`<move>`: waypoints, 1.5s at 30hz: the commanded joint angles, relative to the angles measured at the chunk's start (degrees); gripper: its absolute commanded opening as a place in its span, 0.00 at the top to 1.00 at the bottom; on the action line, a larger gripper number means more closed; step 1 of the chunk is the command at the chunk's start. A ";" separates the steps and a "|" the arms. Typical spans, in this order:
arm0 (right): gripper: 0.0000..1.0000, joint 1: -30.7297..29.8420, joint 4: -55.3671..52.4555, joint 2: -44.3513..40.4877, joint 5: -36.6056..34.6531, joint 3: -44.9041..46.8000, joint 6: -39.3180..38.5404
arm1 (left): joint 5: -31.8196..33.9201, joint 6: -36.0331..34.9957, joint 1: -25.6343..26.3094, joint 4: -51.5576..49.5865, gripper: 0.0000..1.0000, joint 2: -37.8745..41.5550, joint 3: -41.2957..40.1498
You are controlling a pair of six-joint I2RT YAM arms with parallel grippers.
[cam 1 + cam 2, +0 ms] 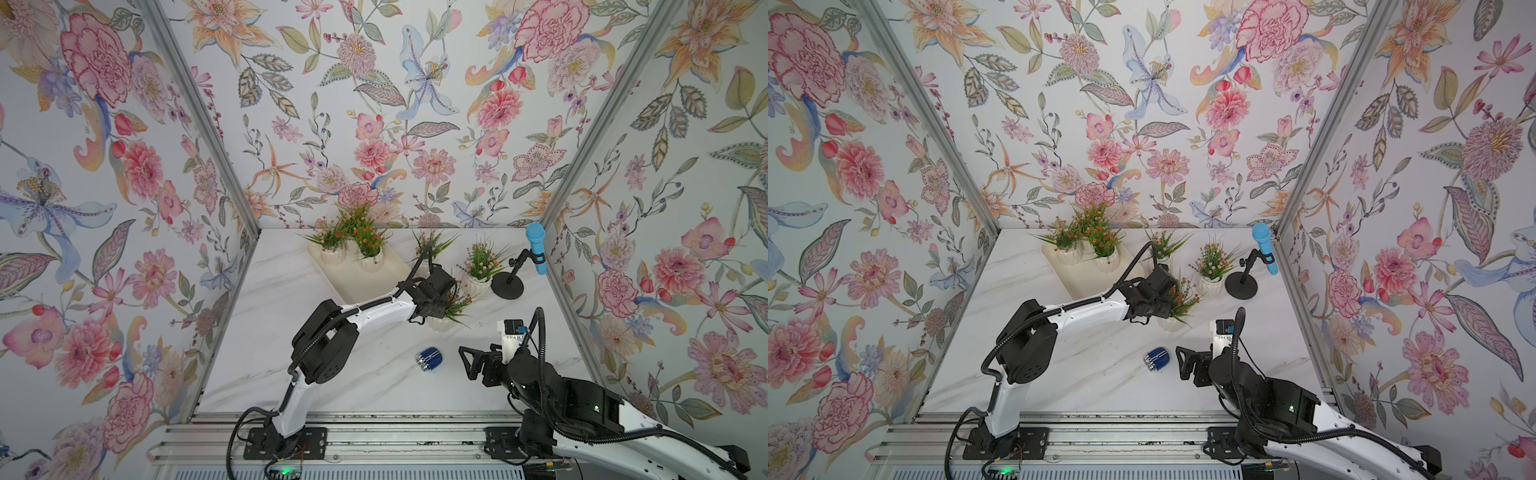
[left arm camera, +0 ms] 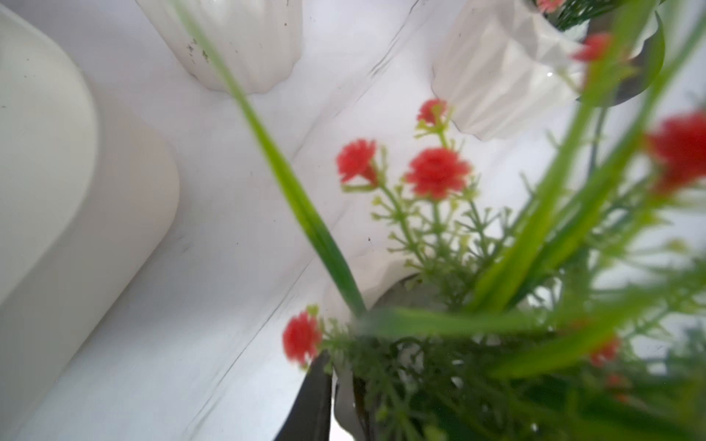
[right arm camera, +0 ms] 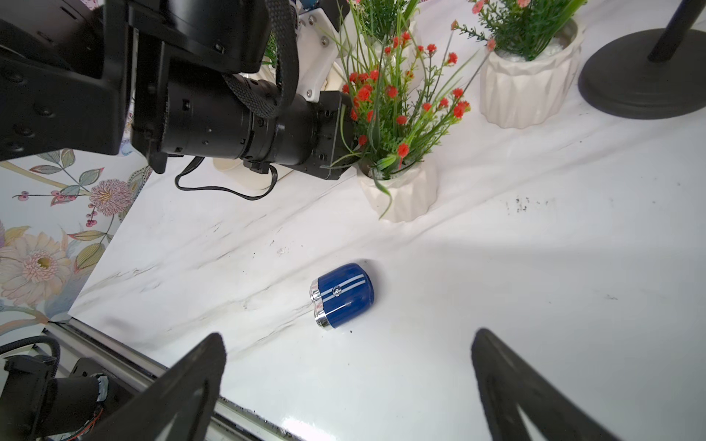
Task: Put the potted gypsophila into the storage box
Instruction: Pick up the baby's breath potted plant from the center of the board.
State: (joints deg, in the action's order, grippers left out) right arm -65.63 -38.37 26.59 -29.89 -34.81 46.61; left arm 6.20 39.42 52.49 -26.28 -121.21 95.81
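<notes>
Past idle, wide-spread right gripper (image 3: 349, 334): apparently grasping red-flowered potted gypsophila (image 3: 401, 191) with left gripper (image 1: 438, 311), closure impossible to tell amid sprigs (image 3: 386, 114); next, lift straight, carry into storage box (image 1: 365, 282).

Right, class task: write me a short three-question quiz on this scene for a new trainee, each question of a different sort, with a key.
1. True or false: the right end effector grips the blue striped gadget.
2. How many potted gypsophila stand on the table outside the storage box? A one, B three, C five.
3. Fill in: the pot at the left end effector has ___ flowers.
Key: 1 false, it hangs open beside it; 2 B; 3 red.
</notes>
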 commanded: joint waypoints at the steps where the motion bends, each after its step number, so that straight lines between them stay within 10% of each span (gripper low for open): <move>1: 0.00 -0.50 -1.16 0.38 -2.01 -0.34 1.38 | 3.23 -3.27 0.42 -6.45 0.84 -2.11 0.79; 11: 0.00 -1.42 -1.12 3.90 -4.04 -1.84 1.24 | 0.37 -2.86 0.42 -1.47 1.00 1.20 -2.55; 36: 0.00 0.36 -1.09 3.17 -15.28 -3.25 -1.00 | -2.56 -1.74 -4.06 5.73 1.00 19.25 -8.51; 45: 0.00 9.39 -1.00 6.04 -21.26 -7.61 -5.78 | -2.87 -4.29 -10.47 6.13 1.00 26.00 -8.91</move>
State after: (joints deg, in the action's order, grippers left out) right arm -58.98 -38.81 30.65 -47.33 -39.33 44.25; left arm 3.20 36.77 44.03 -23.14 -99.66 87.26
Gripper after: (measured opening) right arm 0.999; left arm 0.119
